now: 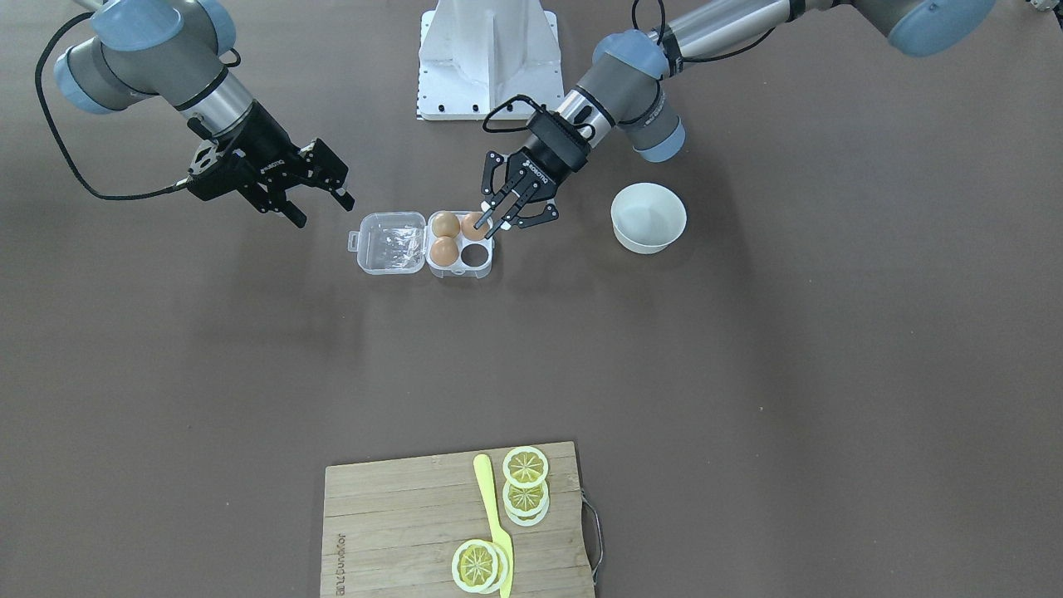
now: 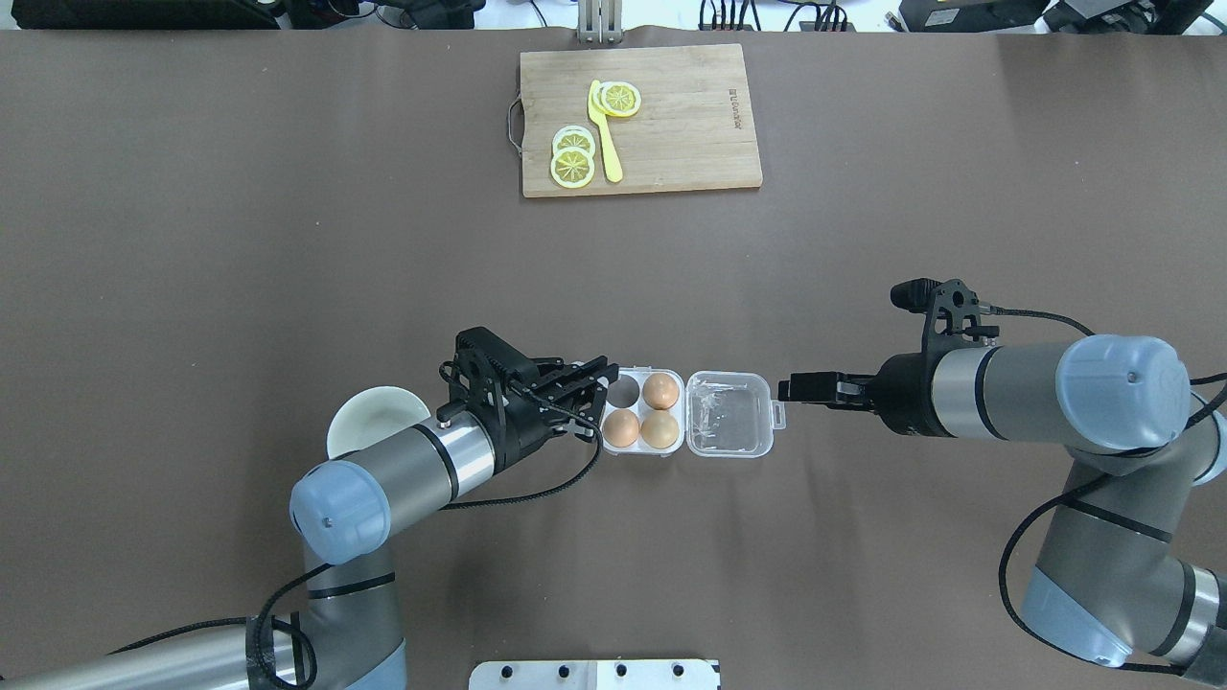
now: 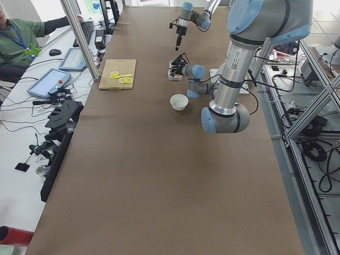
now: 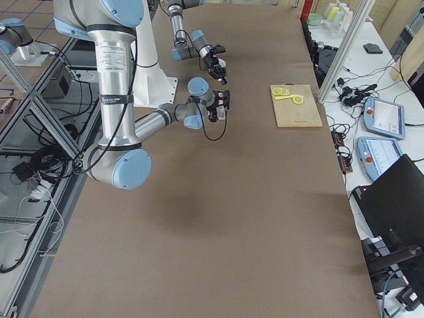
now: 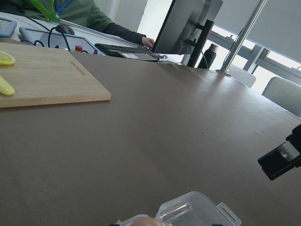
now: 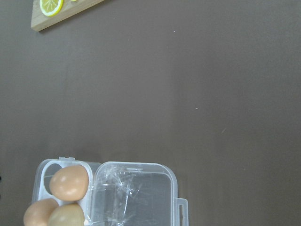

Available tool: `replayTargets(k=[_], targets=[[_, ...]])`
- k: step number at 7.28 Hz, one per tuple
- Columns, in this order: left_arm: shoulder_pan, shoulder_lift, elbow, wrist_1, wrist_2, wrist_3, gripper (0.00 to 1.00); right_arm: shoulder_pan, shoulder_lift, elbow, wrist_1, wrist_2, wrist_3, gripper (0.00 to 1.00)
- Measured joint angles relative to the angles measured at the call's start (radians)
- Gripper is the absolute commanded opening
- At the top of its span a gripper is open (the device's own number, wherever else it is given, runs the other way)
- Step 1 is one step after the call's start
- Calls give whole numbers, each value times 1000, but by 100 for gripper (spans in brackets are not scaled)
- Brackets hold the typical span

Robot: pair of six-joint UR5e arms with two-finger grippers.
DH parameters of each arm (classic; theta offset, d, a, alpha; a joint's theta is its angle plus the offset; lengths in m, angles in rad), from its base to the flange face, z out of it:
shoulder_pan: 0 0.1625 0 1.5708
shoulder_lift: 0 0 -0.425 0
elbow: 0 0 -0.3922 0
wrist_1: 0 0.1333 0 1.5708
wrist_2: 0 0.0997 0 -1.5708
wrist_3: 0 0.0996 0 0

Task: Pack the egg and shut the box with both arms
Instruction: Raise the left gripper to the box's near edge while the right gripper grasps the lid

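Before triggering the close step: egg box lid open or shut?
Open. The lid lies flat on the table beside the box, swung out on its hinge; the cups are uncovered, one empty.

Left tool [image 1: 497,219] and right tool [image 1: 324,211] low, left jaws nearly shut, right jaws wide.

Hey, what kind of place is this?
Probably a robotics lab: the left arm and right arm share a long table, with a teach pendant and a person at a keyboard beside it.
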Motion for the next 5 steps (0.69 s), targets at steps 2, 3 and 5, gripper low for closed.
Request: replayTargets(k=[2, 3, 5], targets=[[-68, 23, -48, 76, -162, -10, 0, -11, 1, 1, 0, -21, -1, 95], [-90, 55, -114, 184, -236, -16, 0, -14, 1, 1, 0, -27, -1, 97], [-118, 113, -217, 386, -366, -77, 0, -25, 1, 1, 0, -46, 0, 99]])
